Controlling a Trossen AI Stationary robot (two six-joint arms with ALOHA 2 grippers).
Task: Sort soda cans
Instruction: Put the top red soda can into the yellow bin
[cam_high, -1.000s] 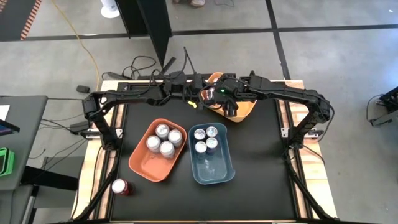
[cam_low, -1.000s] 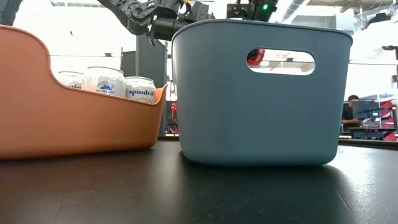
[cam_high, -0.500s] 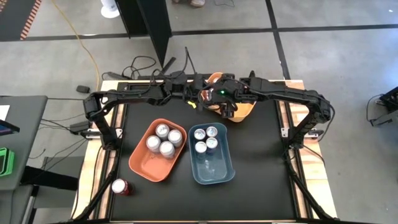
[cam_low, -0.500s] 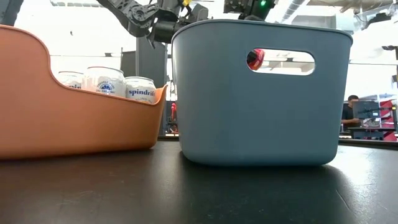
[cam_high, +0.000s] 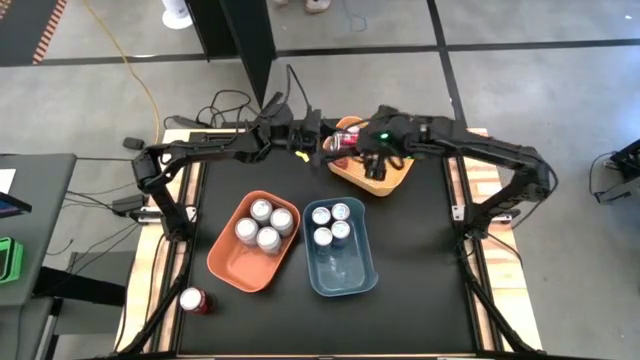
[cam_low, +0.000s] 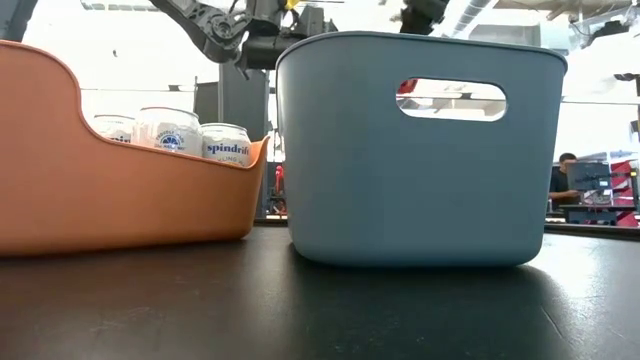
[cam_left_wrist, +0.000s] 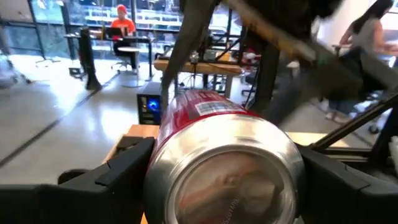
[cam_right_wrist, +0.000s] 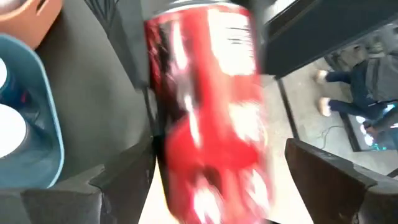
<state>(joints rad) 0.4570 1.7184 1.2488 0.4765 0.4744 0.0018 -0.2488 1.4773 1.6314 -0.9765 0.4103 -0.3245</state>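
From above, the left tool (cam_high: 333, 141) reached in over the far edge of the surface (cam_high: 420, 240) and was clenched around a red can (cam_high: 343, 138) held in the air, just beside a yellow bin (cam_high: 392, 178). The right tool (cam_high: 358, 151) hung close against the same can from the other side. Nearer the front, an orange bin (cam_high: 232, 268) held four silver-topped cans (cam_high: 260, 225), and a blue bin (cam_high: 345, 275) beside it held four more. One lone red can (cam_high: 192, 300) stood at the front left corner, well apart from the bins.

At surface height, the orange bin (cam_low: 100, 190) and blue bin (cam_low: 410, 180) stood side by side, and pale cans (cam_low: 165, 128) showed over the orange rim. Dark arm parts crossed the top edge.

From the left wrist, the red can (cam_left_wrist: 208, 109) lay with its silver top toward the camera, and the left tool (cam_left_wrist: 224, 183) gripped it with a finger pressed to each side.

From the right wrist, the red can (cam_right_wrist: 205, 93) sat between the spread fingers (cam_right_wrist: 124, 180) of the right tool (cam_right_wrist: 217, 183), which had released it; the gap was clearest on one side.
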